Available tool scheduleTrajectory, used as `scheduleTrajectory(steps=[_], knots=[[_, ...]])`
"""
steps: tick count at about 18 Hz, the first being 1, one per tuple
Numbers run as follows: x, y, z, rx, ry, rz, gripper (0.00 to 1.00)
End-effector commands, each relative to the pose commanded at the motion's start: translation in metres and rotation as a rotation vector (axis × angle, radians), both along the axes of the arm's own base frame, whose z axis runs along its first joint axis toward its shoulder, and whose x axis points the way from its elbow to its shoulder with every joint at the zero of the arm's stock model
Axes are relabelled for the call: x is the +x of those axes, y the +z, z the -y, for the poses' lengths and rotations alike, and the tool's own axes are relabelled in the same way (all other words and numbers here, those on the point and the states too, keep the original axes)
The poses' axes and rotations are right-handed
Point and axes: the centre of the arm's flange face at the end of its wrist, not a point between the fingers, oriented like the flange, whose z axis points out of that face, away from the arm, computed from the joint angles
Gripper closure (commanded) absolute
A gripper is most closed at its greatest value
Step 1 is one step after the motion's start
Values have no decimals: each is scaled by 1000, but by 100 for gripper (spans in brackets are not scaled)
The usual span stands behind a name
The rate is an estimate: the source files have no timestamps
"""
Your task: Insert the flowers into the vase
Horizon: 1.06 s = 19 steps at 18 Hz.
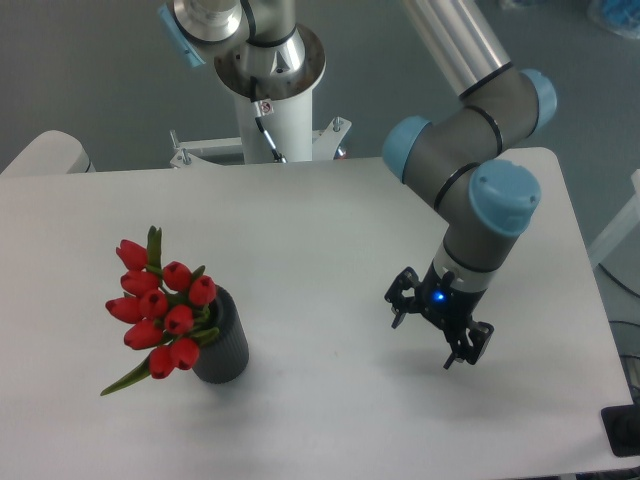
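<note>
Flowers (160,318) sit in the vase (225,348) at the bench's (330,230) near left, heads leaning out. They look light and soft, so any regrip belongs on the bound stems. Tool (432,327) hangs spread and empty, well apart right
</note>
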Motion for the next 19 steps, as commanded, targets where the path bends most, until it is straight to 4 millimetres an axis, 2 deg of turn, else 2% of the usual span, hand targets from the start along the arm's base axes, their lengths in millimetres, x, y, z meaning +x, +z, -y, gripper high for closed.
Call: scheduleTrajectory(steps=[4,9,19], knots=[[10,-12,-3,-125,-49,-54,0],[19,-23,-8,-159,-111,-65,0],[18,-25,-7,-156,-145,-68,0]])
